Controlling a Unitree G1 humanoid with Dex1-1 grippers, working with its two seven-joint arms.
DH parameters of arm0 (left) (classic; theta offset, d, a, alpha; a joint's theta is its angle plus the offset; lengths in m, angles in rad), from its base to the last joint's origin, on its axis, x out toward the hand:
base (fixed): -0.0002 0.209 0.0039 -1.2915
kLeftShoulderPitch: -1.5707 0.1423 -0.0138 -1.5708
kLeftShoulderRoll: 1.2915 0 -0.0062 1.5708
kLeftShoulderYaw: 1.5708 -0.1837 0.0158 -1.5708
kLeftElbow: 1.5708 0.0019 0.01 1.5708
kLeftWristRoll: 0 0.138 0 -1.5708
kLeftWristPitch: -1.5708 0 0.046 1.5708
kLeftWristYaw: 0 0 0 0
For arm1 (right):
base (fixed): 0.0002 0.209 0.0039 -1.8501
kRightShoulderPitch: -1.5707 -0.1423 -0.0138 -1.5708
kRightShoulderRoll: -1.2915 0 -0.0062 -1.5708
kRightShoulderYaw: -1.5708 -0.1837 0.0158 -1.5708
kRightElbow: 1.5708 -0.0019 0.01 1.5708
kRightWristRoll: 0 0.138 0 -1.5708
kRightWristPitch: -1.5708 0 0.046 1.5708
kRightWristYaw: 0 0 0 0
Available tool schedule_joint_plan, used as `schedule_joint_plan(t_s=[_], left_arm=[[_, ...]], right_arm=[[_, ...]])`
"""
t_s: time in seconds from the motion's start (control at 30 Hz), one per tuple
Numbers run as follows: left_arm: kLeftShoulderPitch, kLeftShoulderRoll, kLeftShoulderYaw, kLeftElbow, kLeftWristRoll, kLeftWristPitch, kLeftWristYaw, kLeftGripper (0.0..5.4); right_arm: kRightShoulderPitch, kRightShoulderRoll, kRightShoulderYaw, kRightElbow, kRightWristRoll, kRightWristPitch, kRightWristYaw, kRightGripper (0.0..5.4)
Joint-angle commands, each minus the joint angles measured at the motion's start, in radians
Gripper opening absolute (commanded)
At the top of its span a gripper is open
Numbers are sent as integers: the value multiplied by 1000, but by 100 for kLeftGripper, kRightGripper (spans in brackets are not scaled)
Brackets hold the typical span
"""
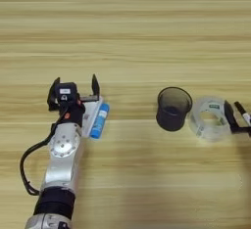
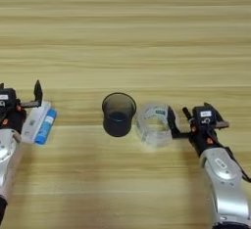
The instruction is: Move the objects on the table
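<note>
A wide ring of clear tape (image 2: 153, 125) with a white-and-green label inside lies flat on the wooden table (image 1: 127, 37), right of centre. It touches or nearly touches a dark cup (image 2: 118, 114) on its left. My right gripper (image 2: 178, 116) is open at the ring's right side. Its left finger (image 2: 170, 118) rests against or over the ring's right wall, and the other finger stands clear of it. My left gripper (image 1: 73, 90) is at the left, fingers spread wide and holding nothing.
A white flat piece (image 1: 91, 115) and a blue tube (image 1: 100, 120) lie side by side just below the left gripper's right finger, beside the left wrist. A black cable (image 1: 24, 169) loops by the left forearm.
</note>
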State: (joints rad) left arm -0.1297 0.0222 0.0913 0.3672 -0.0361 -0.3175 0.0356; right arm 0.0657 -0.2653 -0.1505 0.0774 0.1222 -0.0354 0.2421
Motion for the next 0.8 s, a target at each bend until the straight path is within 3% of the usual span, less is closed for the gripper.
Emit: schedule_joint_plan(t_s=[0.03, 0.3, 0.8], left_arm=[[-6, -1, -7, 15, 14, -5, 3, 540], [-4, -4, -7, 12, 17, -5, 5, 540], [6, -11, -12, -6, 23, 1, 11, 540]], right_arm=[[-3, -2, 13, -12, -7, 13, 8, 537], [-57, -25, 36, 20, -28, 112, 14, 537], [-167, -112, 24, -20, -12, 417, 43, 537]])
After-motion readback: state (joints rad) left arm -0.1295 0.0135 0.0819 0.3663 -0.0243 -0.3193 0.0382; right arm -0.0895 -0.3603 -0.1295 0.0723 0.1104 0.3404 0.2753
